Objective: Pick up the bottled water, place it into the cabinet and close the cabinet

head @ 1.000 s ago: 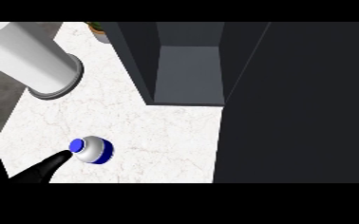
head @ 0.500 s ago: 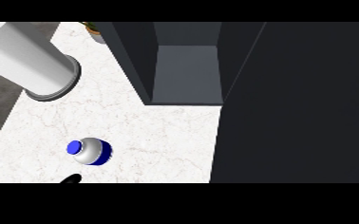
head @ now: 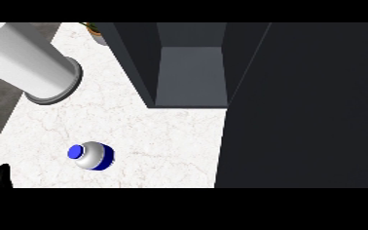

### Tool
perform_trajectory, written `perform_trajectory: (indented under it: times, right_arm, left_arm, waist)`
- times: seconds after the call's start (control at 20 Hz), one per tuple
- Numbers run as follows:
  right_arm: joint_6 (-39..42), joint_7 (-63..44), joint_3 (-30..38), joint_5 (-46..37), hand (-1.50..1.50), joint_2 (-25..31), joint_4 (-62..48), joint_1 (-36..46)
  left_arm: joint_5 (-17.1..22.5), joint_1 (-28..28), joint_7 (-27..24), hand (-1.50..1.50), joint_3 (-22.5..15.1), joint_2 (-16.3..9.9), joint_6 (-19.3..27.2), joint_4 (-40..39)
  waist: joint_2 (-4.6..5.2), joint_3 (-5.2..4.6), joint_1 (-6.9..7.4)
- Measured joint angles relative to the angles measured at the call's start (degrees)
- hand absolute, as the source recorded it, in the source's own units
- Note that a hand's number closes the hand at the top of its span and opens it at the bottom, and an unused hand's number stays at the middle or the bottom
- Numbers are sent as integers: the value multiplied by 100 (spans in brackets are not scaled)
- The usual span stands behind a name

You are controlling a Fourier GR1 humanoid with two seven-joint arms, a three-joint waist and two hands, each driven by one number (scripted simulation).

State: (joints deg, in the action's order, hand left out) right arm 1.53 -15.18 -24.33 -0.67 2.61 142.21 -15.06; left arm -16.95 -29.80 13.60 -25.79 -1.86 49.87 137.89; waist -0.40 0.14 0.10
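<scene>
the left hand [head: 4, 175] shows only as a small dark sliver at the lower left edge of the head view, and i cannot tell whether it is released or clenched. it touches nothing, and sits apart from the bottle, down and to the left of it. the right hand is not in view at all.

the bottled water [head: 92, 156] stands upright on the white marbled worktop [head: 158, 136], seen from almost straight above: a round silver-grey body with a blue band on its lower right side and a blue cap [head: 76, 152] towards the left. it stands alone in the lower left part of the worktop, with bare marble all around it.

the cabinet [head: 191, 75] is above and to the right of the bottle, well apart from it. it is open, and its grey inner floor shows between dark side walls. its dark door [head: 295, 107] fills the right side of the view.

a large pale grey cylinder [head: 36, 70] with a darker rim lies tilted across the upper left corner. at the top edge, beside the cabinet's left wall, a small plant [head: 95, 29] is only partly visible.
</scene>
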Motion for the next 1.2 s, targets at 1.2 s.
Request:
perform_trajectory:
  times: [1.2]
  right_arm:
    - [-830, -219, -823, -302, -150, 261, 44, 242]
  left_arm:
    - [-213, -261, 91, -150, 118, -631, 410, -202]
  waist:
    - [16, -15, -40]
